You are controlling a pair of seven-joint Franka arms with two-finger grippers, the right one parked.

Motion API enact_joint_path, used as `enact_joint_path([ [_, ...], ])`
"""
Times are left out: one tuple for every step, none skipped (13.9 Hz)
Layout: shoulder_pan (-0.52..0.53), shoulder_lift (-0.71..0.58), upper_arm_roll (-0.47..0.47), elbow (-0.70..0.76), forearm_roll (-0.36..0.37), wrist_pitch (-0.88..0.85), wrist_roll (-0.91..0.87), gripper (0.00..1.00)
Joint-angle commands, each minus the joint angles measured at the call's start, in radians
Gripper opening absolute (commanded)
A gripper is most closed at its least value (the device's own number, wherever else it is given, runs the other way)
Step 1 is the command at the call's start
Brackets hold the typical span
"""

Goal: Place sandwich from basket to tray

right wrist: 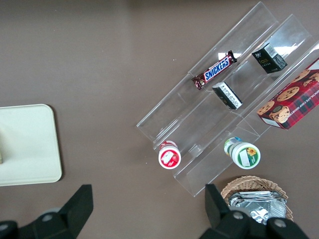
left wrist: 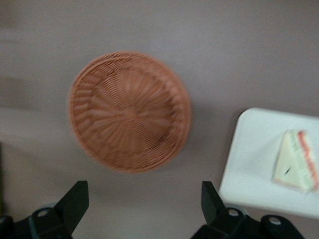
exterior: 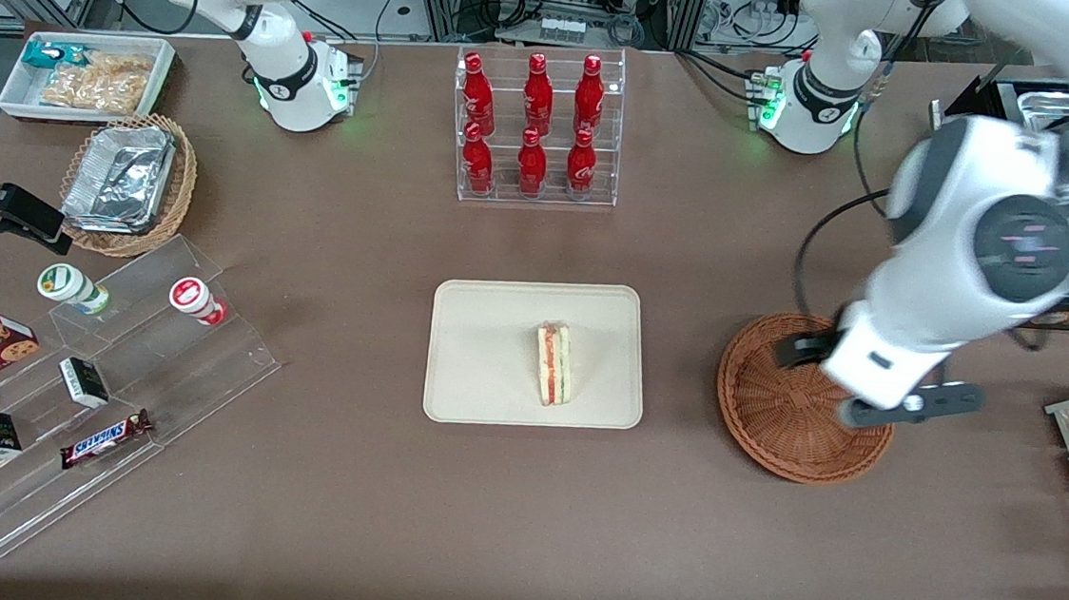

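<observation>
Bottles (exterior: 536,124), red ones, stand in a clear rack farther from the front camera than the tray (exterior: 483,353). Clear steps (exterior: 107,400) with a Snickers bar (exterior: 107,438) and small cups sit toward the parked arm's end of the table. Nothing lies between tray and basket (exterior: 774,405). The sandwich (exterior: 553,363) lies on the tray, a pale wedge with red and green stripes. The gripper (left wrist: 144,204) hangs above the bare basket, its fingers spread wide apart and holding nothing.
</observation>
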Motion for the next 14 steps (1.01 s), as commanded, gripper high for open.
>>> enact_joint_path([
  [0.103, -0.084, -0.011, -0.044, -0.053, -0.103, 0.167, 1.0],
  [0.123, -0.103, -0.009, -0.042, -0.047, -0.15, 0.17, 1.0],
  [0.126, -0.118, -0.008, -0.042, -0.042, -0.189, 0.17, 1.0],
  [0.138, -0.143, -0.008, -0.042, -0.042, -0.235, 0.167, 1.0],
  [0.152, -0.16, -0.008, -0.044, -0.042, -0.275, 0.17, 1.0],
  [0.164, -0.18, -0.008, -0.059, -0.042, -0.296, 0.175, 1.0],
  [0.178, -0.212, -0.008, -0.109, -0.045, -0.285, 0.176, 1.0],
  [0.178, -0.257, -0.008, -0.176, -0.044, -0.24, 0.179, 1.0],
  [0.178, -0.307, -0.008, -0.254, -0.042, -0.184, 0.179, 1.0],
  [0.178, -0.347, -0.008, -0.318, -0.042, -0.13, 0.181, 1.0],
  [0.178, -0.344, -0.008, -0.315, -0.044, -0.117, 0.181, 1.0],
  [0.177, -0.309, -0.009, -0.271, -0.042, -0.119, 0.169, 1.0],
  [0.177, -0.274, -0.009, -0.222, -0.042, -0.126, 0.169, 1.0],
  [0.177, -0.263, -0.009, -0.193, -0.044, -0.131, 0.173, 1.0],
])
